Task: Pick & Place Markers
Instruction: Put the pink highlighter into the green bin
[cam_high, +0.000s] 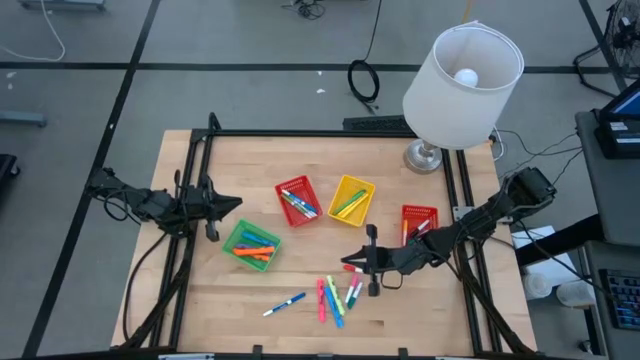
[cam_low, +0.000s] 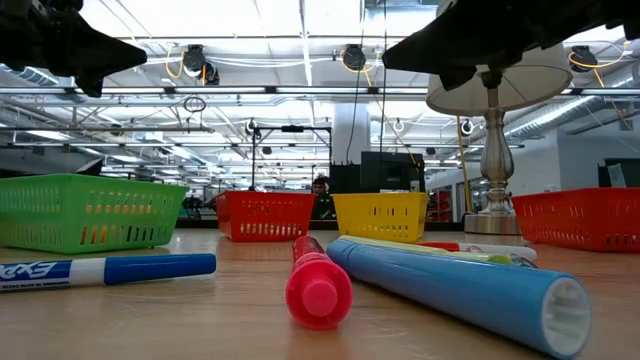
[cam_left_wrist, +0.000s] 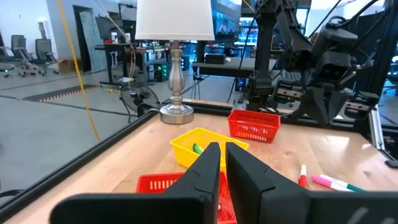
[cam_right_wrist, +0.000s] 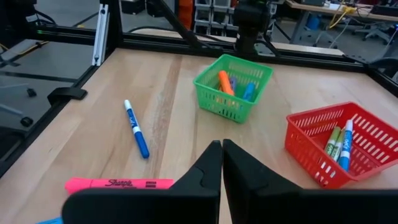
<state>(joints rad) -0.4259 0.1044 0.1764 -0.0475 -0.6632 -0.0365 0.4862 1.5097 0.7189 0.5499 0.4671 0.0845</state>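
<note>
Right fingers: pressed together, nothing between them, hovering over the loose markers near the front of the worktop
Left fingers: a thin slit shows between them and nothing is in it; they hang by the green basket on the left side
Loose markers: a small cluster of pink, green and blue ones lies just in front of the right fingers; a red-capped one sits right beside them
Blue marker: alone, apart from the cluster, towards the front left
Green basket contents: orange and blue markers, tips only seen over the mesh from the right wrist
Red basket: centre of the worktop, holds green, blue and white markers; cut off at the picture's edge in the right wrist view
Yellow basket: just beside the red one, a green marker inside
Second red basket: on the right, partly hidden by the right arm; contents hard to make out
Lamp: back right corner, its shade covers its stem from above
Worktop: pale wood, black frame
</note>
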